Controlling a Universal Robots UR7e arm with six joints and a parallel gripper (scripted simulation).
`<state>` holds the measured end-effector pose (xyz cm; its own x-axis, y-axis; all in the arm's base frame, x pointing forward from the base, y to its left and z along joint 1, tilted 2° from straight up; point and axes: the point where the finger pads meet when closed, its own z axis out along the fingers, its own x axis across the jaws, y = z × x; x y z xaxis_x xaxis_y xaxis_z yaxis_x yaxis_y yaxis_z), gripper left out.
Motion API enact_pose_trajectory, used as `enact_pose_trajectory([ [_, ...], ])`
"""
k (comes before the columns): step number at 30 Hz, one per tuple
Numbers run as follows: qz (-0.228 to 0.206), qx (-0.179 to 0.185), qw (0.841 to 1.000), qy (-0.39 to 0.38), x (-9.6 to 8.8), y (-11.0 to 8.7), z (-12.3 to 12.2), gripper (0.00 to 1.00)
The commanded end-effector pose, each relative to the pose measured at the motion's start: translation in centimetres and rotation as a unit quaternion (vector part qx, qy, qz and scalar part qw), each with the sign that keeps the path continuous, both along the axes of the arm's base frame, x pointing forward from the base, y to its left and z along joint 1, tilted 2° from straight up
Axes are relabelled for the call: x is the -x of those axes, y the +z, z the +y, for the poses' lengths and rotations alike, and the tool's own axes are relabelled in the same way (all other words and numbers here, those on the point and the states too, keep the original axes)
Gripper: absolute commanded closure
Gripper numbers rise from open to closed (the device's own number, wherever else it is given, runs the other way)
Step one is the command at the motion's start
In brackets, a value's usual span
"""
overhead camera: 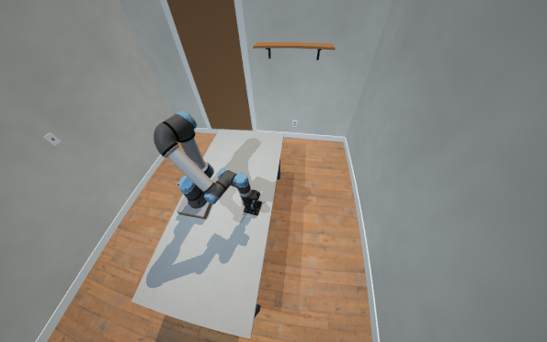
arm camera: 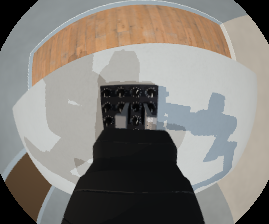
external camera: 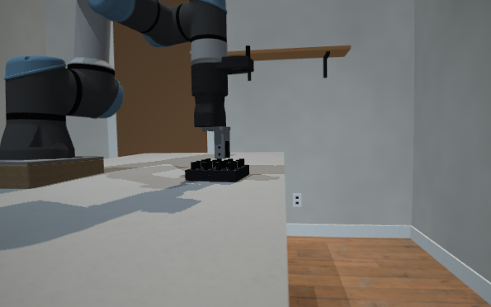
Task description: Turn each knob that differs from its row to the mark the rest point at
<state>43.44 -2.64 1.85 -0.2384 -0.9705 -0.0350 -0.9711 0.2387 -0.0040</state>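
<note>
- Gripper upright, low over the knobs; jaws part-way spread, not clamped on anything. Fingertips about at knob-top height; contact unclear.
- Step in hand, my read: final approach to one knob. Which one, can't tell; marks and most white lines too small.
- Next: centre on it, ease down astride, close, then twist to the row's mark. Neighbours sit tight; fingers could nudge one.
- Knob box flat on the surface, right under the jaws.
- Long edge opposite the arm's base is near the box; avoid pushing that way. More room lengthwise.
- Wall shelf well apart, beyond the surface; no concern.
</note>
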Motion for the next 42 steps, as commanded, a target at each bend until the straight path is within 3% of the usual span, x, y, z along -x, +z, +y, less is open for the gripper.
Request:
enact_pose_trajectory([
  [1, -0.001, 0.000, 1.000, 0.000, -0.04, 0.04, -0.02, 0.54],
  [42, -0.001, 0.000, 1.000, 0.000, -0.05, -0.49, 0.00, 0.54],
])
